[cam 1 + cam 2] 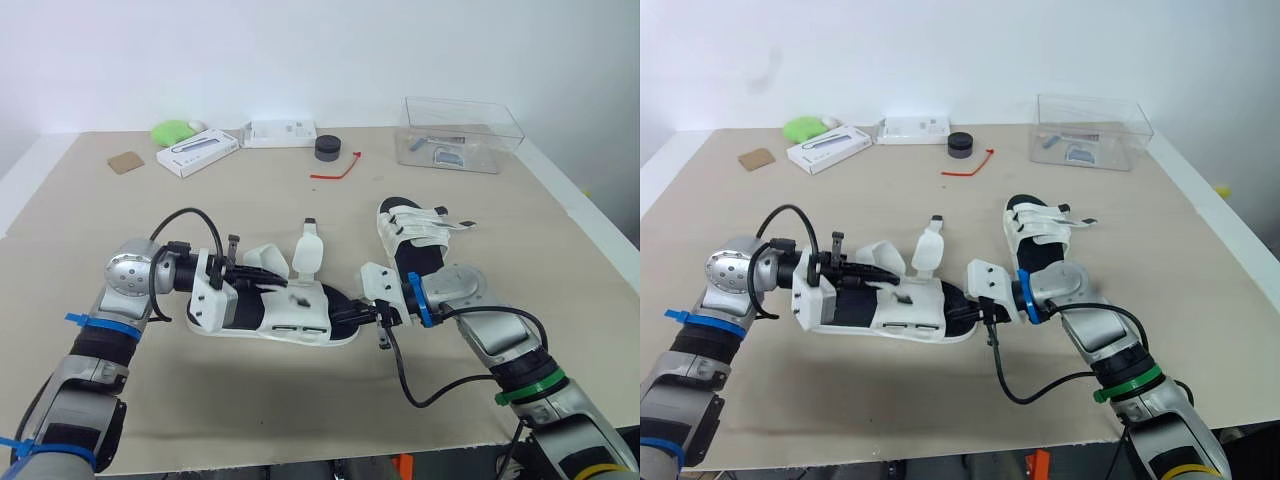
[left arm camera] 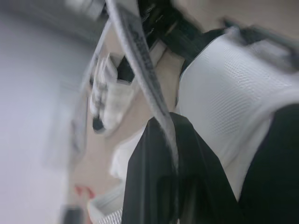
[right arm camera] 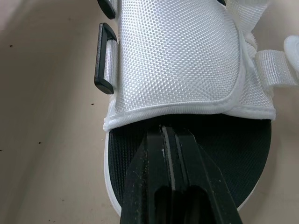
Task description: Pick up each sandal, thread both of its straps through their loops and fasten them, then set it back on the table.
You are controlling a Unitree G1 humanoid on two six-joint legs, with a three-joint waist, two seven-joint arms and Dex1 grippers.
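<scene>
Sandal [image 1: 290,315] is laid lengthwise left to right between both arms; its strap [image 2: 142,60] is pinched by the left pincer [image 1: 240,272], while the right pincer [image 1: 358,316] is pressed together at its right end.

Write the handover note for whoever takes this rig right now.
The left hand is shut on a strap at the heel end of the near sandal.
The right hand is shut, tips at that sandal's toe opening.
One front flap stands up, unfastened.
The far sandal lies on the table behind the right hand, straps across it, apparently fastened.
Left to do: thread and fasten the near sandal's straps, then set it down.
</scene>
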